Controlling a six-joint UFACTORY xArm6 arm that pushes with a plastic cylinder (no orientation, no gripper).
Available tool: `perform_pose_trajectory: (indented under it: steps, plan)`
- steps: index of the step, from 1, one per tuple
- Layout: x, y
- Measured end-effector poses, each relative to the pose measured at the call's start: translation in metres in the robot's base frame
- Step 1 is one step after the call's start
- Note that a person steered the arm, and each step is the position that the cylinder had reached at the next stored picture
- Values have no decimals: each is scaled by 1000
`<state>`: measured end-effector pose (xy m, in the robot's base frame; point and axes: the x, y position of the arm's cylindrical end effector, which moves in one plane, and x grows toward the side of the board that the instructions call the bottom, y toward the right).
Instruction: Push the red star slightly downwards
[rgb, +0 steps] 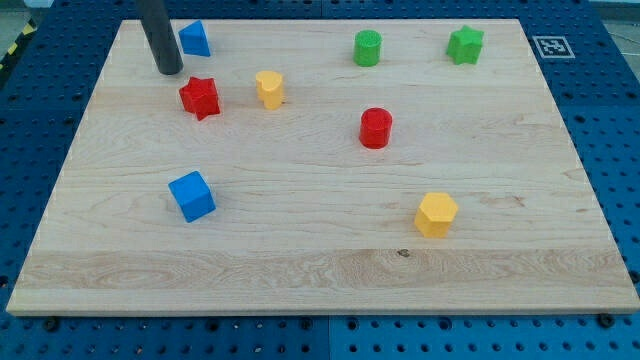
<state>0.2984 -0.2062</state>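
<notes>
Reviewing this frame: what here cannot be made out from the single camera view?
- Rod above my tip: cut off by the view's top edge, so the arm is unseen.
- Gap between my tip and the red star: they look apart, but one view cannot fix how far.
- Marker at the board's right corner: pattern too small to read.

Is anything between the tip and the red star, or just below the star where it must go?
Nothing visible. My tip sits up-left of the red star, bare board between. Below the star is bare too; the blue cube lies far lower.
</notes>
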Motion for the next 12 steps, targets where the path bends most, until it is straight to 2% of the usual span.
perform_pose_trajectory:
  steps: [3, 8, 12]
  plan:
    - [18, 0]
    - [20, 22]
    - [72, 20]
